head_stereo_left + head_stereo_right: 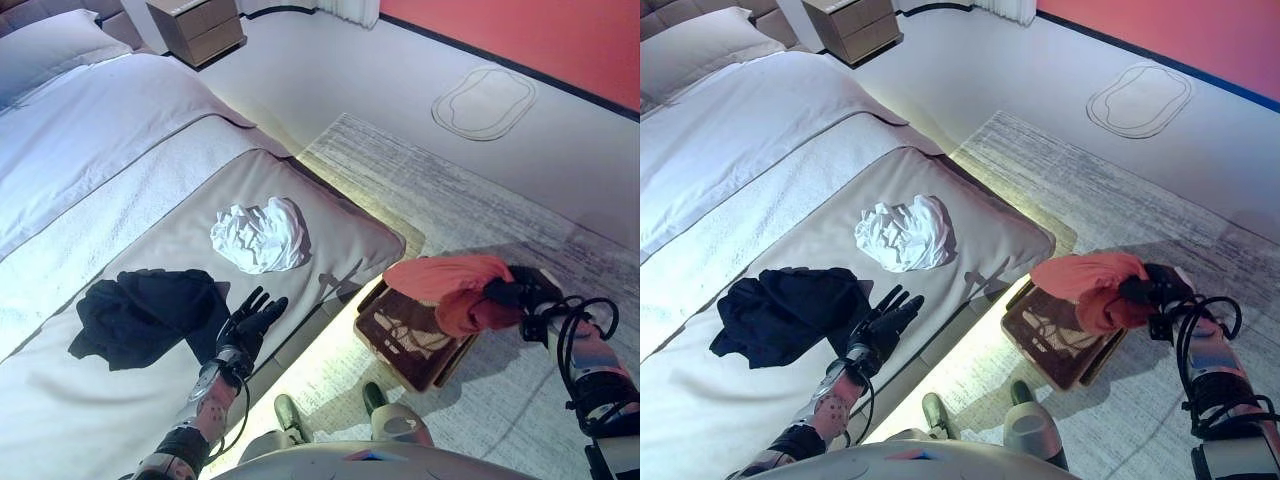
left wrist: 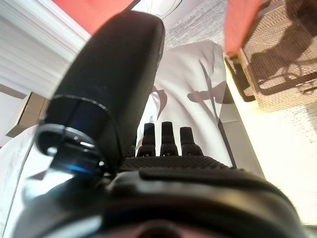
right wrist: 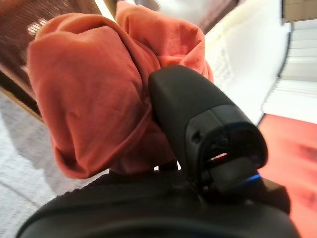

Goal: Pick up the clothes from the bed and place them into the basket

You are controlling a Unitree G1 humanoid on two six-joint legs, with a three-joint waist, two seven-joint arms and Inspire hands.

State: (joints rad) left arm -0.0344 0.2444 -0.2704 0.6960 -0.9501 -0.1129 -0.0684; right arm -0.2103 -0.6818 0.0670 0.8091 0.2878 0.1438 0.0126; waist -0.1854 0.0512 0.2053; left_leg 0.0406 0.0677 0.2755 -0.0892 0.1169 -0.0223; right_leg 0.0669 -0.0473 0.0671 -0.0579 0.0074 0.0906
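While the right robot hand (image 1: 520, 292) clutches an orange garment (image 1: 450, 285) above the basket (image 1: 415, 340), left robot hand (image 1: 248, 322) open; no legible writing.

The bunched orange-red garment (image 3: 94, 94) looks like soft, matt, faintly fuzzy cloth, while the crumpled white garment (image 1: 262, 235) is thin, creased fabric and the black garment (image 1: 145, 312) a dull, limp one. The brown rectangular basket (image 2: 282, 64) shows a coarse woven weave. The grey bedspread (image 1: 150, 230) is smooth and matt, the pale rug (image 1: 480, 210) rough-textured.
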